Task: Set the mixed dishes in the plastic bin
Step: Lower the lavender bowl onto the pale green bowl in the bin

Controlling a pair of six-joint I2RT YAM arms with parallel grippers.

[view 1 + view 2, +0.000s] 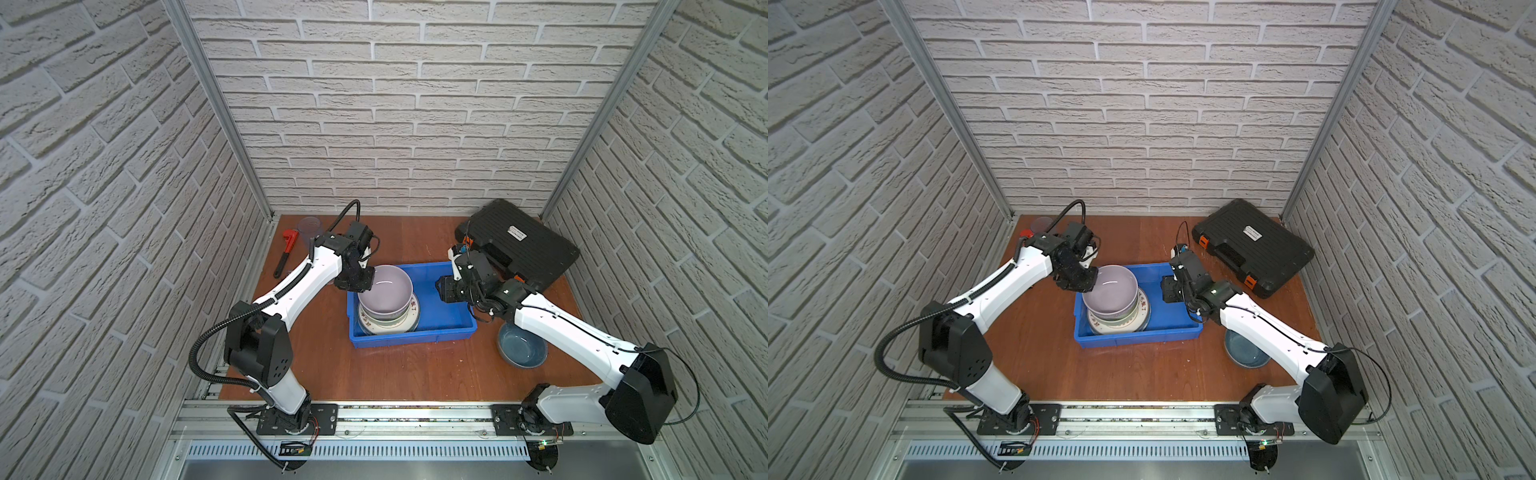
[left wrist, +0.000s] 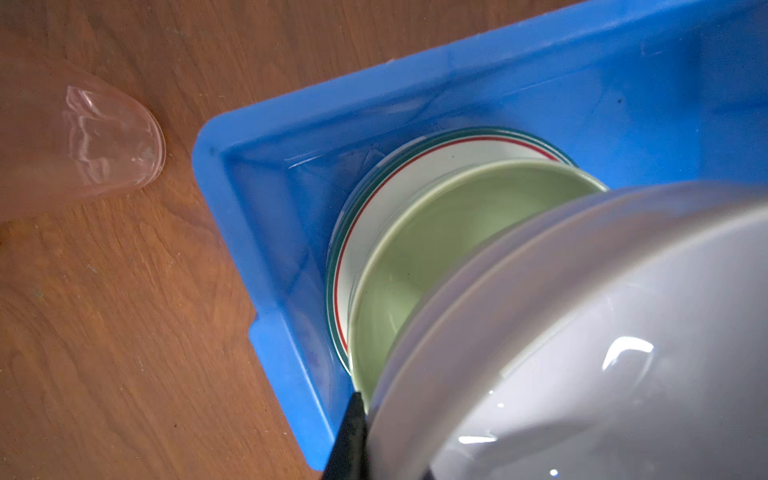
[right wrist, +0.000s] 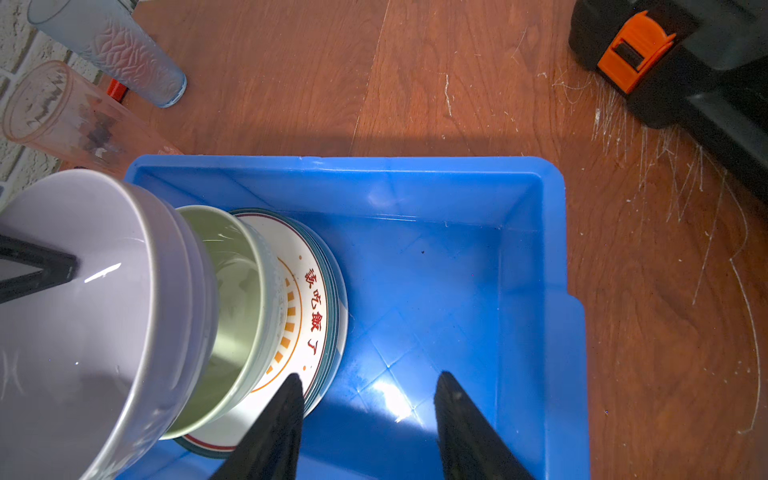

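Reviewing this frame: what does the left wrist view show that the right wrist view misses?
Only the left wrist view: the left tool's outer finger against the lilac bowl's outside wall.
Only the right wrist view: the open right tool over the blue bin, the black tool case, a bluish tumbler, and the red lettering on the top plate.
Both: the lilac bowl over the pale green bowl on stacked plates in the bin, plus a pinkish tumbler on the table.
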